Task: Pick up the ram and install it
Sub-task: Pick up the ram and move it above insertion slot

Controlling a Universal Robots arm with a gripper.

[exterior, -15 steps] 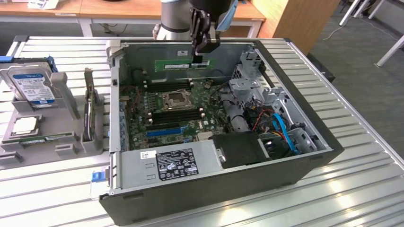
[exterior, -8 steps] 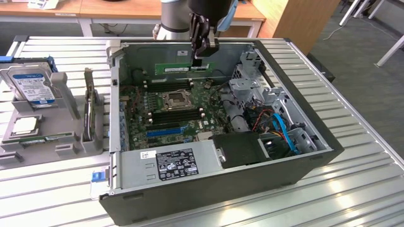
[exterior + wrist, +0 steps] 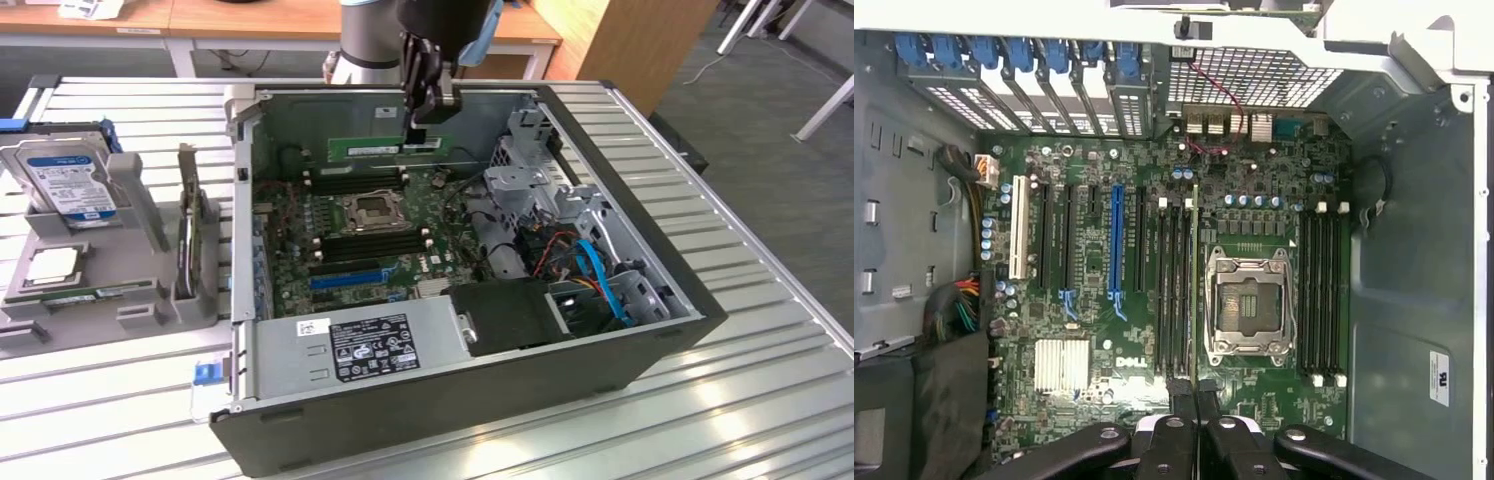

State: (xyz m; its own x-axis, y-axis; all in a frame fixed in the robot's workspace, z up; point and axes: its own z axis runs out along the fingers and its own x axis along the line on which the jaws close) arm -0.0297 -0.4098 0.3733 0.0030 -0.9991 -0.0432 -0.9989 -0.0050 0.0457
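The ram is a thin green stick. My gripper is shut on its end nearer the exterior view's right and holds it level above the far part of the open computer case. In the wrist view the ram shows edge-on as a narrow green line running out from between my fingertips. It hangs over the motherboard, just beside the black memory slots and the open processor socket. A second bank of memory slots lies on the socket's other side.
The case's metal walls surround the board. A power supply, a drive cage and blue cables crowd the near and right side. On the exterior view's left stands a grey tray with a hard drive, a silver chip and an upright card.
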